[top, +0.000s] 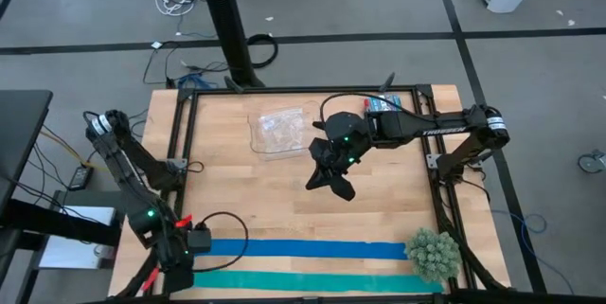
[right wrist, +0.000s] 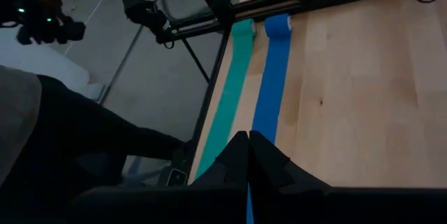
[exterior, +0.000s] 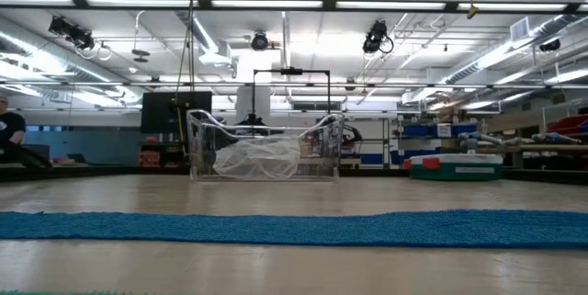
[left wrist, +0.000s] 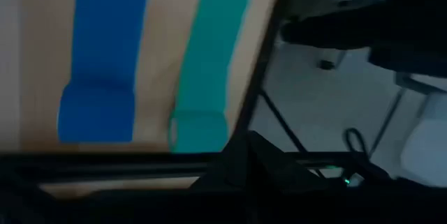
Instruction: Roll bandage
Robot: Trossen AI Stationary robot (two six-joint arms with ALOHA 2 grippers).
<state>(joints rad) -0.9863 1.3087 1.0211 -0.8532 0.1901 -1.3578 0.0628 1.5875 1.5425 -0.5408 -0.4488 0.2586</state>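
The bandage (top: pixel 303 248) lay flat beside the teal strip (top: pixel 312 280); both grippers' jaws were together, so its left end should be pinched first.

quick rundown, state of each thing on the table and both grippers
bandage: lying flat along the table, mostly unrolled, a small roll started at its left-arm end
teal-green strip: flat beside the bandage, also curled up at that end
clear plastic container: upright, crumpled plastic inside
green spiky ball: resting at the strips' far end
left gripper: shut, empty, at the strips' rolled ends
right gripper: shut, empty, above mid-table
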